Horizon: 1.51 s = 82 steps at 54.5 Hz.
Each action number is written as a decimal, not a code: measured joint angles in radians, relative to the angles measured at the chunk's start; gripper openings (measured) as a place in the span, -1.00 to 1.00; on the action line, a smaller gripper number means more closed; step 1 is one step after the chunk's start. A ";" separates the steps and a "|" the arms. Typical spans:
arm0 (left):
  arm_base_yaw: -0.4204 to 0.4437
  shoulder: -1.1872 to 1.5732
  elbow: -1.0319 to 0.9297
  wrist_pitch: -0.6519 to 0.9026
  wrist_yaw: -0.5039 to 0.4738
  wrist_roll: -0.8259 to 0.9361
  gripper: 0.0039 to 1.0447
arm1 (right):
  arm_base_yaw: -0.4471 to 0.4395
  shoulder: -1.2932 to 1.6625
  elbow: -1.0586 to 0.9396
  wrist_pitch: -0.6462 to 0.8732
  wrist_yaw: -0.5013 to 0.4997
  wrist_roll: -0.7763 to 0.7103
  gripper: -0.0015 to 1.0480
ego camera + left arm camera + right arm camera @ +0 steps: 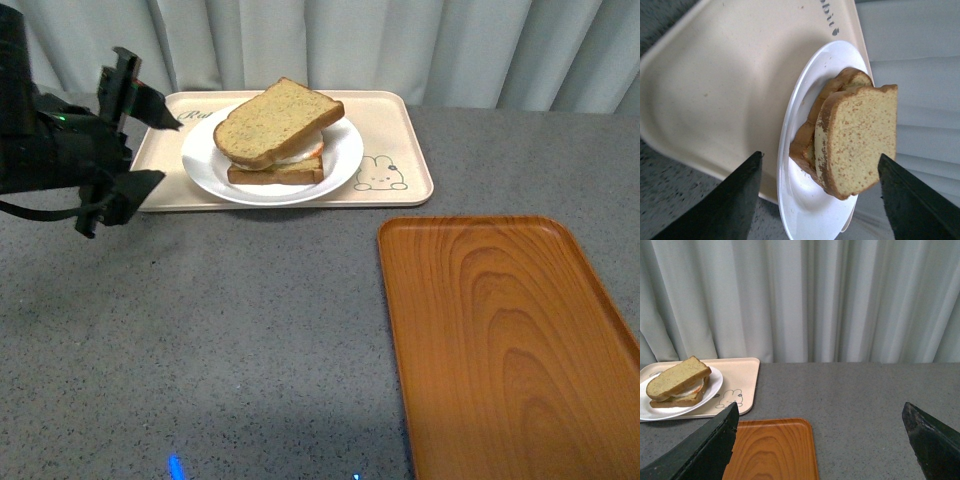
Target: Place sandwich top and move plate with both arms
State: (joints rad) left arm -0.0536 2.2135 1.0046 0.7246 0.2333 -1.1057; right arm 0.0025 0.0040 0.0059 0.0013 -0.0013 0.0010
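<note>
The sandwich top (276, 121), a tan speckled slice with brown crust, lies tilted on the egg and lower slice on the white plate (205, 160). The plate sits on the beige rabbit-print tray (390, 130). My left gripper (148, 150) is open just left of the plate, its fingers (150, 102) over the tray's left end. In the left wrist view the plate (795, 200) and sandwich top (860, 145) lie between the open jaws of the left gripper (820, 200). My right gripper (822, 440) is open and empty above the table; the sandwich top (677, 377) and plate (715, 382) show far off in its view.
An orange wood-grain tray (500, 340) lies at the front right, also in the right wrist view (772, 450). Grey speckled tabletop (200, 340) spreads in front. A pale curtain (400, 40) hangs behind the table.
</note>
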 joint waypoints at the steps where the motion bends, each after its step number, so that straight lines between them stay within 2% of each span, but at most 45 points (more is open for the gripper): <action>1: 0.002 -0.011 -0.009 -0.002 -0.002 0.002 0.39 | 0.000 0.000 0.000 0.000 0.000 0.000 0.83; 10: 0.037 -0.227 -0.175 -0.066 -0.059 0.085 0.91 | 0.000 0.000 0.000 0.000 0.000 0.000 0.83; 14: 0.048 -0.310 -0.255 -0.060 -0.070 0.122 0.88 | 0.000 0.000 0.000 0.000 0.000 0.000 0.83; 22: 0.086 -0.502 -0.435 -0.075 -0.021 0.190 0.88 | 0.000 0.000 0.000 0.000 0.000 0.000 0.83; 32: 0.177 -0.840 -0.663 -0.214 0.031 0.259 0.88 | 0.000 0.000 0.000 0.000 0.000 0.000 0.83; 42: 0.215 -1.052 -0.727 -0.324 0.058 0.304 0.88 | 0.000 0.000 0.000 0.000 0.000 0.000 0.83; 53: 0.216 -1.075 -0.731 -0.328 0.060 0.323 0.88 | 0.000 0.000 0.000 0.000 0.000 0.000 0.83; 59: 0.185 -1.003 -0.875 0.140 -0.108 0.666 0.50 | 0.000 0.000 0.000 0.000 0.000 0.000 0.83; 63: 0.170 -1.054 -0.906 0.257 -0.119 0.825 0.29 | 0.000 0.001 0.000 0.000 0.000 0.000 0.83; 67: 0.154 -1.134 -0.911 0.260 -0.131 0.964 0.05 | 0.000 0.002 0.000 -0.001 -0.001 0.000 0.83; 71: 0.143 -1.196 -0.931 0.222 -0.146 1.027 -0.19 | 0.000 0.000 0.000 0.000 0.000 0.000 0.83; 74: 0.129 -1.232 -0.947 0.189 -0.163 1.053 -0.36 | 0.000 0.000 0.000 -0.001 0.000 0.000 0.83; 77: 0.090 -1.268 -0.959 0.154 -0.219 1.064 -0.54 | 0.000 0.000 0.000 -0.001 0.000 0.000 0.83; 82: 0.059 -1.344 -0.972 0.095 -0.227 1.082 -0.84 | 0.000 0.000 0.000 -0.001 0.000 0.000 0.83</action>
State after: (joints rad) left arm 0.0051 0.8696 0.0326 0.8196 0.0067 -0.0235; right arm 0.0025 0.0040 0.0059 0.0006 -0.0017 0.0010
